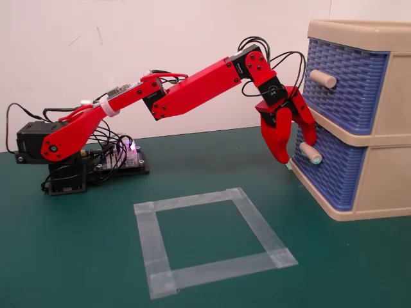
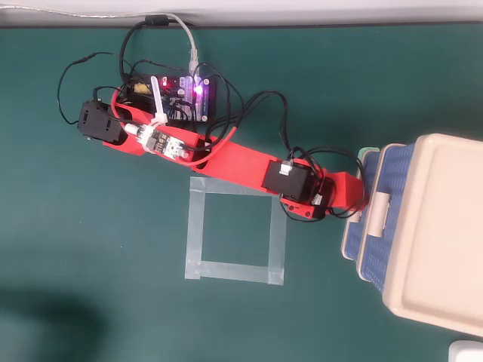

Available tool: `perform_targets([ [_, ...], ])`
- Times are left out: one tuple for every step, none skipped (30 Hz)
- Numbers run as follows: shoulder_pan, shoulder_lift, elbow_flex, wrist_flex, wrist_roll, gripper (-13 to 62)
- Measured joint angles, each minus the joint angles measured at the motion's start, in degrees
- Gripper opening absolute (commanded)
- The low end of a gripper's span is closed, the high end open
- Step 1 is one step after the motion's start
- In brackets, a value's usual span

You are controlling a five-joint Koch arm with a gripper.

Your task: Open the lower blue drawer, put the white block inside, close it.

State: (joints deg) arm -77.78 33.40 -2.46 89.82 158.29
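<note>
My claw (image 1: 294,154) hangs released, fingers spread against the front of the lower drawer (image 1: 327,168), one fingertip just at 9 o'clock of its green-tipped handle (image 1: 310,153). The drawer looks pushed almost home. The block is out of sight, presumably inside. My worry: pulling back, a finger could hook the handle and drag the drawer out again, or a harder push could shove the cabinet (image 1: 385,122). The tape square (image 2: 235,236) and the circuit board (image 2: 186,96) lie well clear; nothing blocks my retreat.

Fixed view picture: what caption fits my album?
Red arm's fingers open against the lower blue drawer, now pushed in.
</note>
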Motion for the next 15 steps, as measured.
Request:
perform_targets([
  [0.7,1.14,0.09,1.85,0.0,33.1],
  [2.02,2.55,0.26,6.42,0.18,33.1],
  [4.66,5.36,0.35,12.57,0.18,33.1],
  [6.5,7.38,0.35,16.26,0.09,33.1],
  [8.53,9.93,0.26,19.07,-0.7,33.1],
  [11.16,12.74,0.26,21.36,-2.46,33.1],
  [14.24,15.64,0.26,22.5,-5.1,33.1],
  [17.84,18.37,0.26,22.85,-8.26,33.1],
  [23.73,21.18,0.88,22.85,-14.06,33.1],
  [27.69,22.59,2.02,22.85,-17.67,33.2],
  [34.28,23.82,6.24,22.85,-23.64,33.3],
  [38.14,24.79,9.4,22.85,-27.77,33.6],
  [41.92,26.54,14.94,22.85,-32.17,33.6],
  [47.11,29.88,25.14,23.03,-40.52,33.5],
  [49.83,32.08,29.09,23.2,-45.0,33.5],
])
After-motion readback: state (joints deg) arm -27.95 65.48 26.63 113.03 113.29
